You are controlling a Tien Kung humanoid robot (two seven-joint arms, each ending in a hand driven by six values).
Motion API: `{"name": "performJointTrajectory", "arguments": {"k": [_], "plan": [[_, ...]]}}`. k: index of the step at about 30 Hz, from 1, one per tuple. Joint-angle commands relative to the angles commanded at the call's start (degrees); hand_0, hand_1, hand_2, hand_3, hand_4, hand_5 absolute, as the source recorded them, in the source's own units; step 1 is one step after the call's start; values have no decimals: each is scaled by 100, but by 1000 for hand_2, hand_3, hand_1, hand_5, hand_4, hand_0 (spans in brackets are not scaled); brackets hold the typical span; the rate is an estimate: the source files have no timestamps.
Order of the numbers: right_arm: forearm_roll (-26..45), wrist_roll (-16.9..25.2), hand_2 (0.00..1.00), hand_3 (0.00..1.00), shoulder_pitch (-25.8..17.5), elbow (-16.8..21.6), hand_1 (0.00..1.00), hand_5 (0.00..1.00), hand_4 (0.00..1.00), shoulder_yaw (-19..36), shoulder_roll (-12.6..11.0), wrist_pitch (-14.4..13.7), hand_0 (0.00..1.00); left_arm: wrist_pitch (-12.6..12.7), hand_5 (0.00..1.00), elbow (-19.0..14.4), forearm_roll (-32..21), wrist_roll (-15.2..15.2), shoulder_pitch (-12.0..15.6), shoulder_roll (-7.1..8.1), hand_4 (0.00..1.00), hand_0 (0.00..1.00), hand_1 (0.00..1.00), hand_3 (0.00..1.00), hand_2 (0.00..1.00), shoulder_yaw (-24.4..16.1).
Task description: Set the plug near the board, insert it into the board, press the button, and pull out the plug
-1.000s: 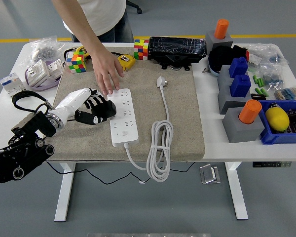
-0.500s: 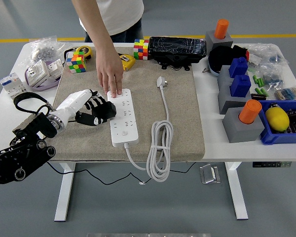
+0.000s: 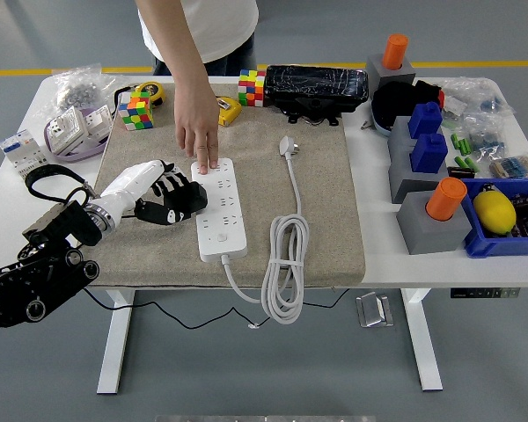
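From the head view, the robot's left hand point(image 3: 169, 199) lay on the tan mat point(image 3: 334, 237) just beside the left edge of the white power strip point(image 3: 220, 209), its black fingers loosely curled and holding a black plug; the right arm did not show at all. A person's hand point(image 3: 196, 130) reached down from the far side of the white surface point(image 3: 378, 237), fingertips resting on the far end of the strip as if steadying it. The strip's own plug point(image 3: 288, 146) lay on the mat well apart from the robot's hand, off to the right of the strip near its far end, with its white cord point(image 3: 286, 264) running toward the near edge and piled in loose loops beside the strip's near end. To my eye the first step, bringing the plug to the strip, was already done. To do the next well, the hand would need to keep hold of the black plug and turn the prongs downward over a socket.
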Motion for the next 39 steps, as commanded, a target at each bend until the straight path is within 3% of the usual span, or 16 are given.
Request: {"name": "performJointTrajectory", "arguments": {"k": [2, 3, 8, 9, 12, 15, 16, 21, 22, 26, 27, 28, 31, 39], "plan": [[-2, 1, 671, 567, -2, 2, 684, 593, 978, 0, -1, 0, 622, 15, 63, 2, -36, -34, 8, -1, 960, 507, 488, 598, 577, -17], [-2, 2, 671, 567, -1, 2, 684, 592, 977, -1, -1, 1, 622, 17, 262, 1, -47, -44, 9, -1, 998, 684, 737, 824, 773, -25], [-2, 5, 671, 567, 2, 5, 684, 592, 977, 5, 0, 5, 622, 48, 262, -21, -92, -87, 1, 3, 998, 684, 737, 824, 773, -42], [-6, 6, 671, 567, 3, 6, 684, 591, 978, 10, 0, 4, 621, 61, 317, -27, -114, -100, 7, 6, 998, 694, 757, 849, 794, -52], [-9, 8, 671, 567, 1, 13, 684, 591, 978, 17, 1, 5, 621, 116, 317, -59, -172, -140, 34, 13, 998, 694, 757, 849, 794, -96], [-17, 9, 671, 567, -2, 18, 684, 591, 978, 18, 3, 5, 621, 192, 317, -216, -286, -165, 109, 41, 998, 694, 757, 849, 794, -215], [-21, 10, 671, 567, -1, 19, 684, 591, 978, 18, 2, 5, 622, 242, 433, -317, -313, -163, 169, 62, 998, 684, 734, 809, 774, -290], [-40, 18, 671, 567, -1, 27, 684, 591, 978, 34, 1, 2, 622, 601, 433, -1031, -292, -67, 653, 187, 998, 684, 734, 809, 774, -761], [-44, 21, 670, 567, -2, 27, 684, 590, 977, 38, 0, 0, 622, 680, 546, -1223, -231, -29, 782, 218, 947, 691, 729, 771, 762, -835], [-62, 38, 670, 567, 7, 24, 684, 590, 977, 57, -5, -11, 622, 856, 546, -1818, 125, 168, 1265, 315, 947, 691, 729, 771, 762, -1067], [-64, 42, 670, 567, 7, 23, 684, 590, 977, 61, -3, -12, 622, 862, 546, -1897, 200, 206, 1343, 330, 947, 691, 729, 771, 762, -1101], [-68, 46, 670, 566, 4, 20, 684, 588, 978, 70, 6, -14, 621, 842, 562, -2008, 328, 280, 1458, 366, 902, 759, 788, 785, 797, -1147], [-79, 59, 670, 566, -5, 17, 684, 588, 978, 92, 16, -20, 621, 748, 562, -2205, 499, 451, 1644, 445, 902, 759, 788, 785, 797, -1147], [-107, 85, 670, 566, -14, 46, 683, 589, 978, 127, 8, -37, 619, 512, 590, -2244, 560, 751, 1656, 470, 872, 784, 811, 802, 815, -928]]}}
